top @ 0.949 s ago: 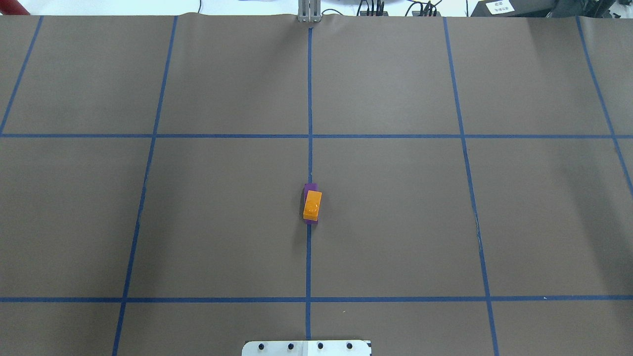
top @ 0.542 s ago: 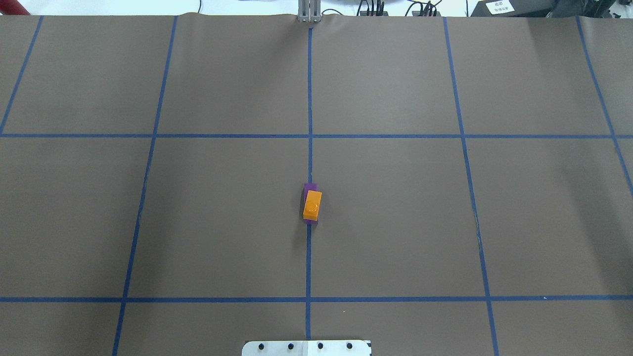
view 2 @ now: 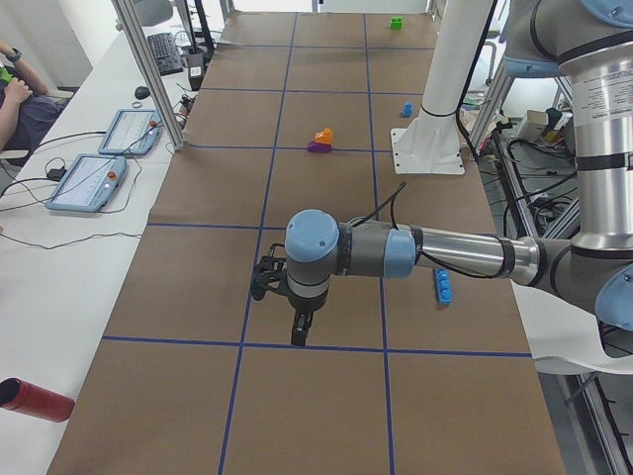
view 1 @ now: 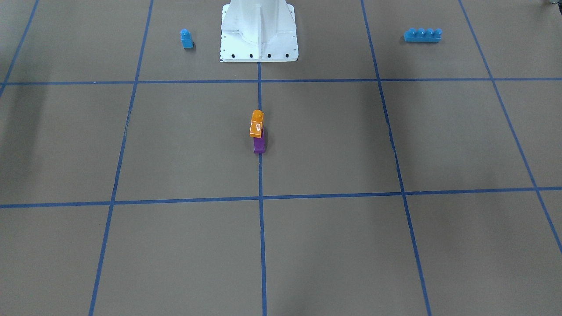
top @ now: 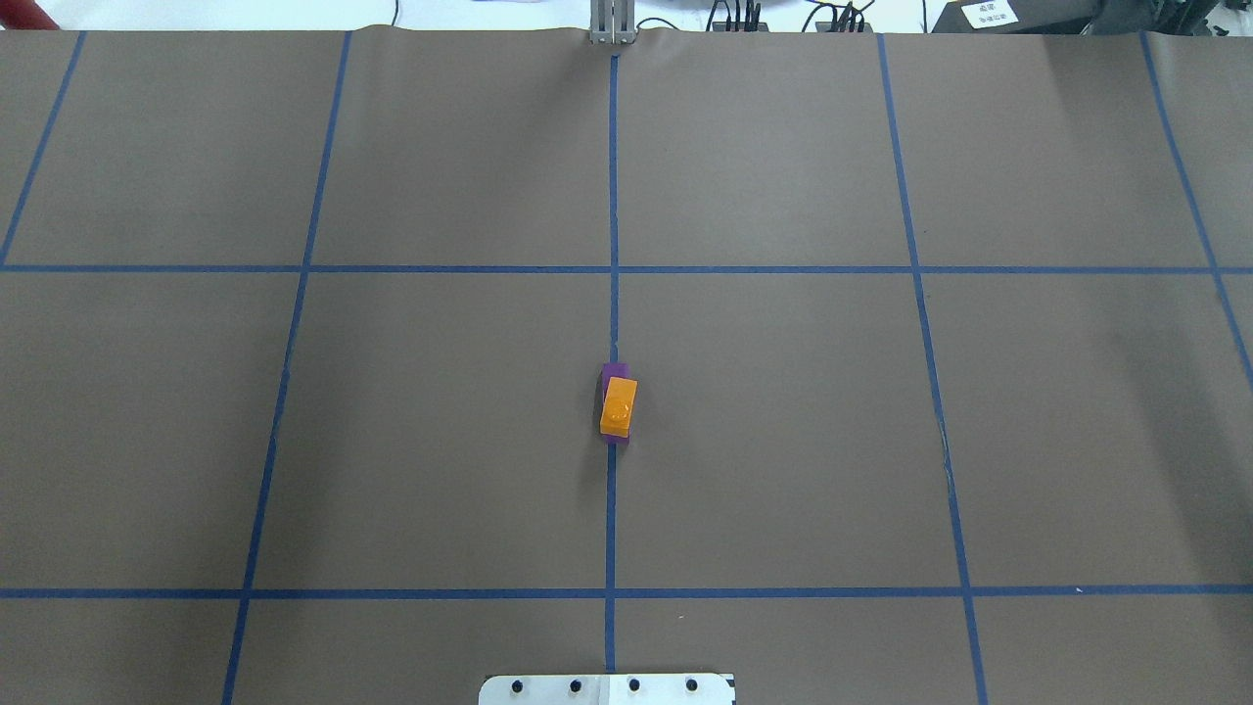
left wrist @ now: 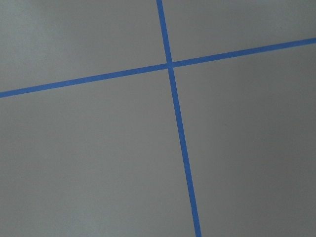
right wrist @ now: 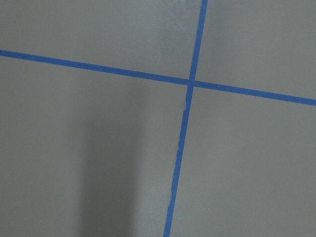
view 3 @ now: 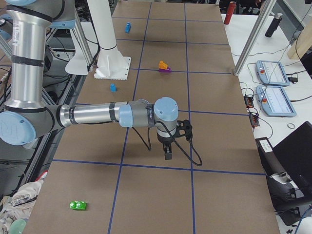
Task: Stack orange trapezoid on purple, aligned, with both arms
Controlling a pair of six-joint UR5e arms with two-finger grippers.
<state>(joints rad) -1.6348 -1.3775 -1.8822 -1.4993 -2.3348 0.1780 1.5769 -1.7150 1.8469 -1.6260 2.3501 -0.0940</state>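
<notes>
Left gripper point(view 2: 299, 334) shows only in the left side view. It points down above the table point(view 2: 326, 406), close to a blue tape line point(view 2: 445, 350). Released or clenched: cannot tell. Right gripper point(view 3: 167, 154) is the same: it shows only in the right side view, pointing down just above a tape line, and its fingers are too dark and small to judge its state. Both wrist views show only brown surface and a tape cross.

Orange trapezoid point(top: 619, 405) sits on top of the purple point(top: 613, 369), mid-table on the centre tape line, well apart from both grippers. In the overhead view the orange covers most of the purple, which peeks out at the 12 o'clock end and as a sliver at 6 o'clock. The orange looks slightly skewed clockwise and shifted toward 3 o'clock, so the edges are not flush. In the front-facing view the orange stud is at its 12 o'clock end and the purple sticks out below at 6 o'clock.

In the front-facing view, the white base pedestal point(view 1: 259, 30) is at 12 o'clock from the stack. A small blue single-stud brick point(view 1: 186, 38) stands upright at the pedestal's 9 o'clock. A long blue four-stud brick point(view 1: 423, 35) lies at its 3 o'clock, farther off. In the right side view, a green brick point(view 3: 78, 205) lies at 7 o'clock of the right gripper, near the table edge. In the left side view, a red cylinder point(view 2: 35, 400) lies on the white side bench at 8 o'clock of the left gripper, and an operator's arm point(view 2: 20, 94) shows at 10 o'clock, at the frame edge.
</notes>
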